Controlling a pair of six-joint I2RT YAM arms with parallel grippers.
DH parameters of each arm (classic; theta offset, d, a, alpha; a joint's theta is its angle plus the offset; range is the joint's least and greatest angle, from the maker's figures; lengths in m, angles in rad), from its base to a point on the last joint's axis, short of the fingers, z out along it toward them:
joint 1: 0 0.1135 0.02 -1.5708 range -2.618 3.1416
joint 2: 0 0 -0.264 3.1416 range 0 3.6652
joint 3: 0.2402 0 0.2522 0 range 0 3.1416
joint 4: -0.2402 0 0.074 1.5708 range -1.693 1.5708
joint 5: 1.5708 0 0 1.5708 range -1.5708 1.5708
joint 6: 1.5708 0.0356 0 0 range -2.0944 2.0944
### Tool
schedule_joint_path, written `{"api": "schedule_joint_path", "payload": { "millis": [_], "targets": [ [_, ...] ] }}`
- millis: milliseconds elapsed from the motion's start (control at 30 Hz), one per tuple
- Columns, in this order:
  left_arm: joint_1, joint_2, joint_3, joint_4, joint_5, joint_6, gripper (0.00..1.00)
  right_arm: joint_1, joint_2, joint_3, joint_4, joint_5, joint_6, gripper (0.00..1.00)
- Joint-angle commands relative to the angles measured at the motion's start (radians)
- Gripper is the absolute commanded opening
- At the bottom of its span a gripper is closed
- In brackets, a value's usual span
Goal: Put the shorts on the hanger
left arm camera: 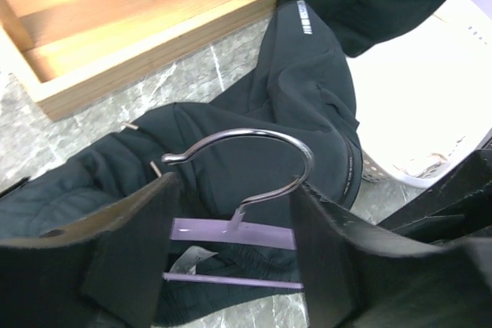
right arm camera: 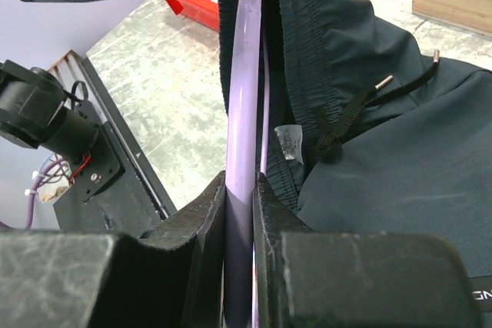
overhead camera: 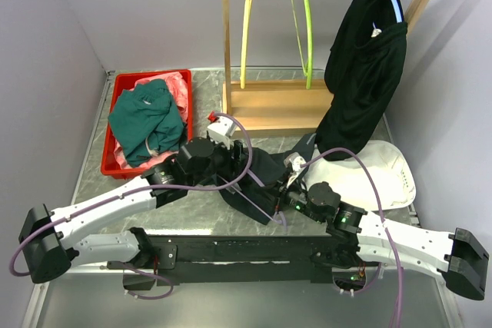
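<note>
The dark navy shorts (overhead camera: 265,168) lie crumpled on the table between both arms; they also show in the left wrist view (left arm camera: 307,97) and the right wrist view (right arm camera: 400,136), with a drawstring and a small pale label (right arm camera: 290,141). The lilac hanger (left arm camera: 231,233) lies against the waistband, its metal hook (left arm camera: 261,144) pointing toward the rack. My left gripper (left arm camera: 231,193) is open, a finger on each side of the hook's neck. My right gripper (right arm camera: 240,190) is shut on the hanger's lilac bar (right arm camera: 244,74). In the top view the left gripper (overhead camera: 237,173) and right gripper (overhead camera: 286,190) meet over the shorts.
A wooden rack (overhead camera: 269,105) stands behind, holding a yellow hanger (overhead camera: 246,28), a lime-green hanger (overhead camera: 304,28) and a long black garment (overhead camera: 365,67). A red bin (overhead camera: 115,105) with a teal garment (overhead camera: 146,120) is at left. A white basket (overhead camera: 388,178) is at right.
</note>
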Motion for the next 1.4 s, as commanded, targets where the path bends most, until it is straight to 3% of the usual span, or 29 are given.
{"api": "schedule_joint_path", "payload": {
  "millis": [0, 233, 333, 433, 467, 533, 567, 600, 700, 833, 967, 1067, 1200, 1367],
  "targets": [
    [-0.001, 0.02, -0.019, 0.127, 0.038, 0.019, 0.62, 0.016, 0.005, 0.054, 0.071, 0.014, -0.012, 0.0],
    [-0.003, 0.044, -0.059, 0.169, 0.058, -0.004, 0.55, 0.023, 0.005, 0.061, 0.058, 0.021, -0.013, 0.0],
    [-0.003, 0.047, -0.06, 0.169, 0.052, -0.003, 0.47, 0.027, 0.009, 0.067, 0.048, 0.029, -0.013, 0.0],
    [-0.004, 0.047, -0.056, 0.164, 0.031, 0.002, 0.25, 0.032, 0.009, 0.076, 0.037, 0.037, -0.013, 0.0],
    [-0.004, 0.045, -0.054, 0.163, 0.025, 0.005, 0.13, 0.033, 0.009, 0.082, 0.029, 0.041, -0.013, 0.0],
    [-0.004, 0.039, -0.052, 0.161, 0.016, 0.008, 0.03, 0.036, 0.004, 0.104, -0.014, 0.06, -0.006, 0.0],
    [-0.004, 0.036, -0.051, 0.155, -0.003, 0.011, 0.01, 0.039, -0.001, 0.113, -0.032, 0.066, -0.002, 0.04],
    [-0.004, 0.034, -0.048, 0.151, -0.009, 0.013, 0.01, 0.041, -0.008, 0.133, -0.073, 0.073, 0.005, 0.2],
    [-0.004, 0.022, -0.051, 0.138, -0.032, 0.013, 0.01, 0.044, -0.068, 0.169, -0.17, 0.116, 0.034, 0.49],
    [-0.004, -0.027, -0.08, 0.154, -0.027, 0.017, 0.01, 0.043, -0.221, 0.193, -0.325, 0.274, 0.102, 0.65],
    [-0.006, -0.076, -0.112, 0.17, -0.001, 0.033, 0.01, 0.04, -0.327, 0.19, -0.512, 0.4, 0.22, 0.65],
    [-0.008, -0.119, -0.141, 0.19, 0.017, 0.043, 0.01, 0.038, -0.337, 0.159, -0.547, 0.351, 0.266, 0.6],
    [-0.008, -0.195, -0.186, 0.221, 0.037, 0.042, 0.01, 0.039, -0.259, 0.093, -0.489, 0.246, 0.281, 0.5],
    [-0.008, -0.243, -0.218, 0.227, 0.032, 0.036, 0.01, 0.04, -0.087, 0.041, -0.361, 0.146, 0.268, 0.49]
  ]
}}
